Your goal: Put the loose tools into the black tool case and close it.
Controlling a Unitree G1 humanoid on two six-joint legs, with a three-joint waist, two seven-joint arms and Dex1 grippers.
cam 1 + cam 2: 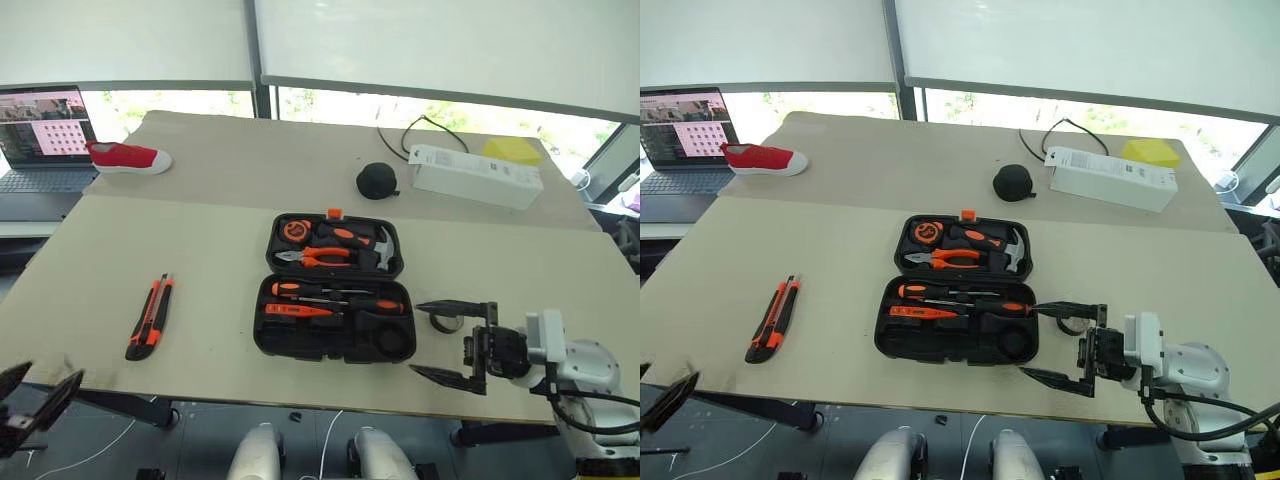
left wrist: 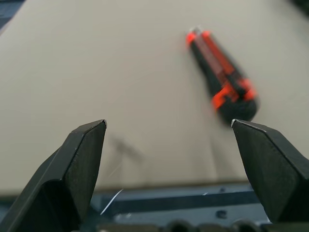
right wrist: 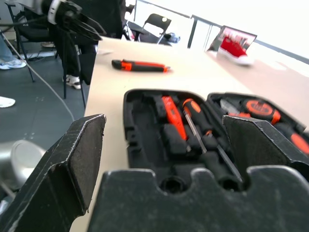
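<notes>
The utility knife [image 1: 149, 317] lies on the desk [image 1: 120, 250] just ahead of the left hand [image 1: 35, 395], long axis running away from its spread fingers. The open tool case [image 1: 335, 285] sits beside the right hand [image 1: 455, 343], fingers apart. No writing readable

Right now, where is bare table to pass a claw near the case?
Bare tabletop lies between the utility knife and the black tool case. Right of the case is crowded: tape roll and open right claw.
</notes>
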